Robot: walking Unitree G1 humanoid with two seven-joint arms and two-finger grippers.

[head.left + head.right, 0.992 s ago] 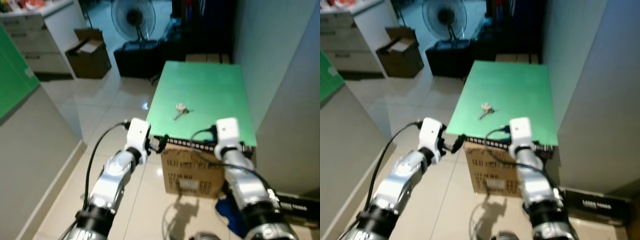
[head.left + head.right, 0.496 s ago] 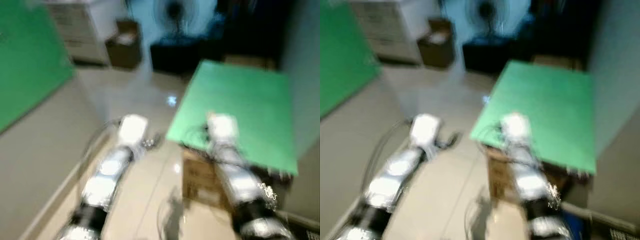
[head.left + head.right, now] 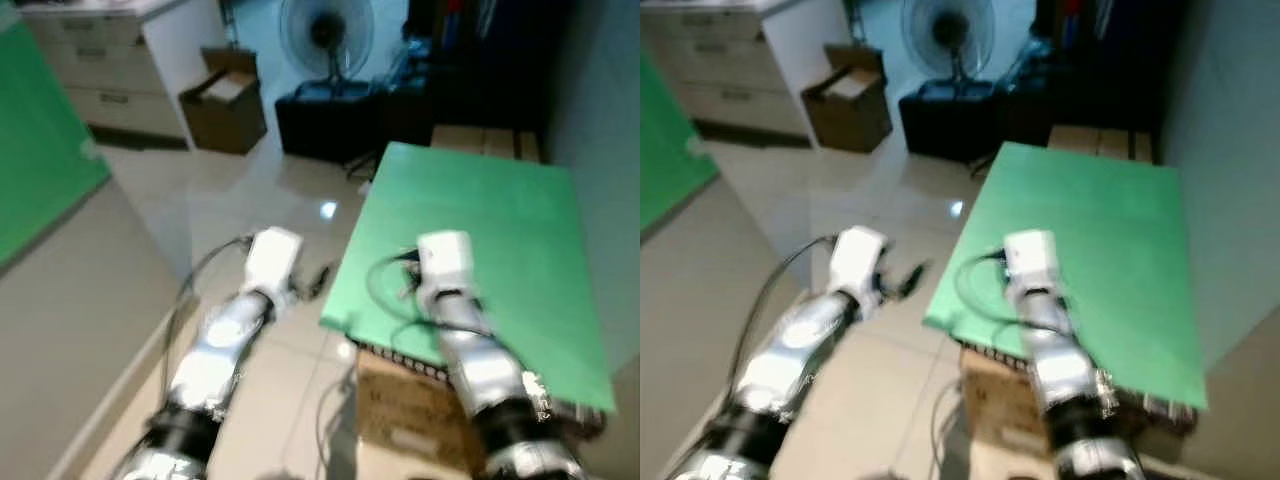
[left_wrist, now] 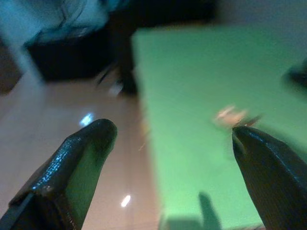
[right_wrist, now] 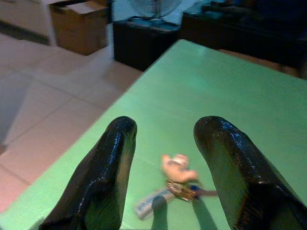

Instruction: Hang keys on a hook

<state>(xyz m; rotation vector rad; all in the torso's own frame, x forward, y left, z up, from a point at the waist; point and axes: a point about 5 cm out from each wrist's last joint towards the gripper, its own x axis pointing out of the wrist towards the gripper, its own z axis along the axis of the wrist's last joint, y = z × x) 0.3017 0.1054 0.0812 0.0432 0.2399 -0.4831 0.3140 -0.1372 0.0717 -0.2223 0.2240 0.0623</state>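
Two grippers out front, my right gripper (image 5: 165, 167) spread wide over the keys (image 5: 178, 183) on the green table (image 3: 500, 230), my left gripper (image 4: 172, 158) spread too, beside the table's edge, over bare floor (image 3: 240, 200).

— What carries things here?
— A green tabletop (image 3: 500, 230), right of centre in the head views.
— What lies on it?
— A bunch of keys (image 5: 178, 181), near the front edge.

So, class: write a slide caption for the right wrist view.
Open right gripper hovering above the keys on the green table.
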